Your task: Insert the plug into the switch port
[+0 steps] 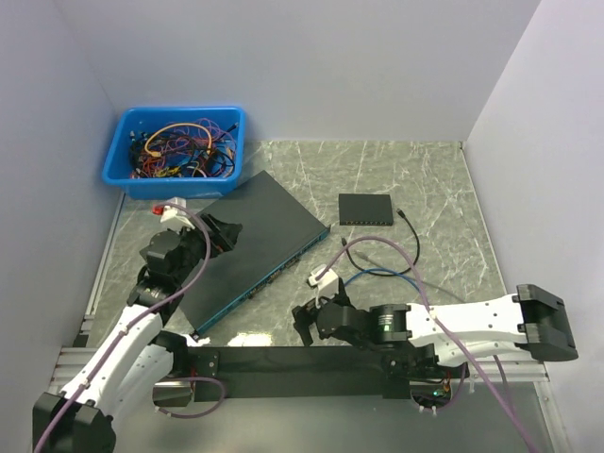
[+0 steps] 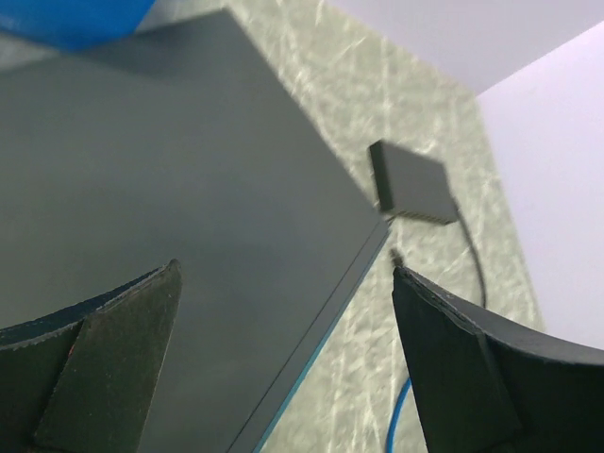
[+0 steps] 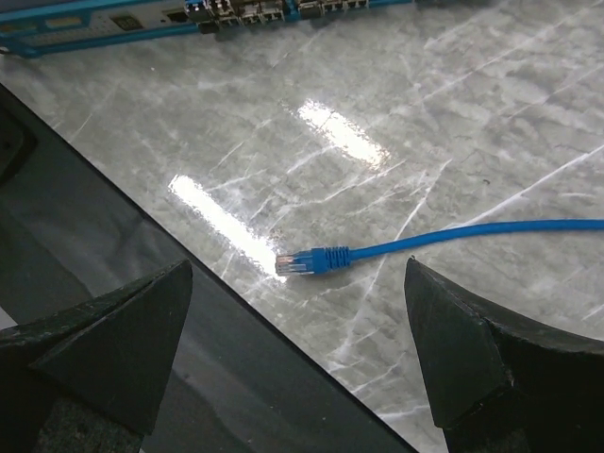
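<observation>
The large dark switch (image 1: 262,236) with blue trim lies diagonally left of the table's middle. Its row of ports (image 3: 274,11) shows at the top of the right wrist view. The blue cable (image 1: 382,274) ends in a blue plug (image 3: 313,260) lying loose on the marble, close to the black bar. My right gripper (image 1: 304,326) (image 3: 297,278) is open and empty, hovering just above the plug, with the plug between its fingers in view. My left gripper (image 1: 224,236) (image 2: 283,274) is open and empty over the switch's top (image 2: 170,189).
A small black switch (image 1: 368,209) (image 2: 411,184) with a black cable sits at the back right. A blue bin (image 1: 175,151) of tangled cables stands at the back left. A black bar (image 1: 283,359) (image 3: 142,302) runs along the near edge. A pinkish cable (image 1: 377,247) loops over the marble.
</observation>
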